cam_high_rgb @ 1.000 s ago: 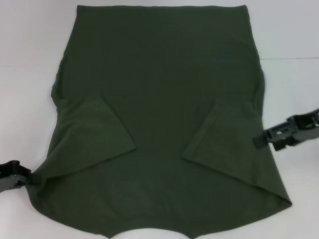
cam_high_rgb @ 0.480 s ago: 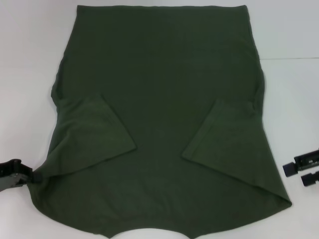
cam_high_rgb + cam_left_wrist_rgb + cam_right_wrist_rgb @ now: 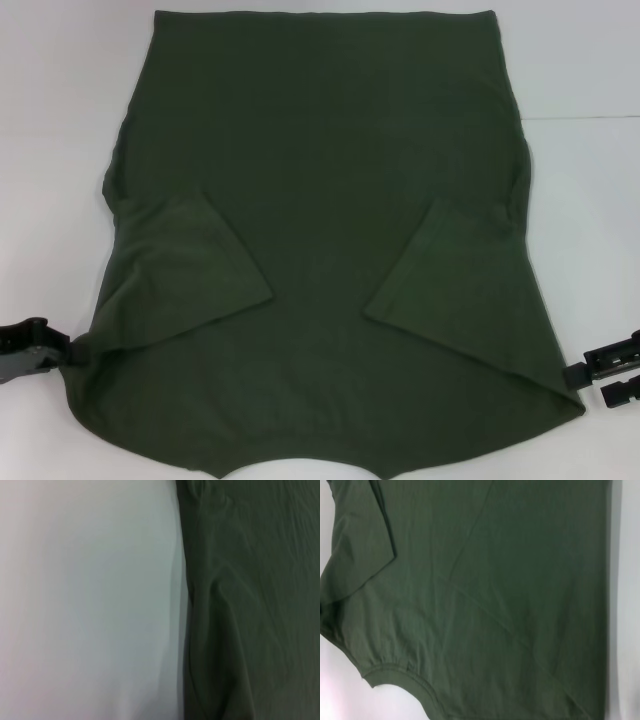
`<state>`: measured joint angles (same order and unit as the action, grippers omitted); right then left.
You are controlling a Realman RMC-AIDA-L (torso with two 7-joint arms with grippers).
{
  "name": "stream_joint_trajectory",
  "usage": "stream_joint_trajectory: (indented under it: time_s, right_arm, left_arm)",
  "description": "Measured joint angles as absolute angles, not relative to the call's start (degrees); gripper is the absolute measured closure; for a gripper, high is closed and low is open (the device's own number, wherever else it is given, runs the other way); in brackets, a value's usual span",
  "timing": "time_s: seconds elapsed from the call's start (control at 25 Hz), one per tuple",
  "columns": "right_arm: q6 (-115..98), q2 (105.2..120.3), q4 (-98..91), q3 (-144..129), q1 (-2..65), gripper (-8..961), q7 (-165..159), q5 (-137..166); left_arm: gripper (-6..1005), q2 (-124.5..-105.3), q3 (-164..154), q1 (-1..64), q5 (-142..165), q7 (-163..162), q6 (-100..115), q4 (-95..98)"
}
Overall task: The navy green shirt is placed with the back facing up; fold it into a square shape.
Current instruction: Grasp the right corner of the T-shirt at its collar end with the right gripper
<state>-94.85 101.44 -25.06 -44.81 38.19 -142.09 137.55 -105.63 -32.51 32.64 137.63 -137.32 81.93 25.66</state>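
The dark green shirt lies flat, plain back up, on the white table, hem at the far side and neckline at the near edge. Both sleeves are folded inward onto the body. My left gripper is at the shirt's near left corner, shut on the cloth edge, which is drawn into a small point. My right gripper is open just outside the near right corner, touching no cloth. The shirt's edge shows in the left wrist view. Its body and collar show in the right wrist view.
The bare white table shows on both sides of the shirt. A table seam runs along the far right. Nothing else stands on the table.
My right gripper has moved from beside the folded right sleeve down toward me to the near right corner. The left gripper and the shirt have stayed put.
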Motion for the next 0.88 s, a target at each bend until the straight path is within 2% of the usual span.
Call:
stream_joint_trajectory:
  time_s: [0.88]
  right_arm:
    - [-91.1,102.81,-24.3,-45.0,37.7,41,-139.3,138.3]
  left_arm:
    - [996,-105.79,-32.5,32.9,137.6,-137.3,81.8,25.7]
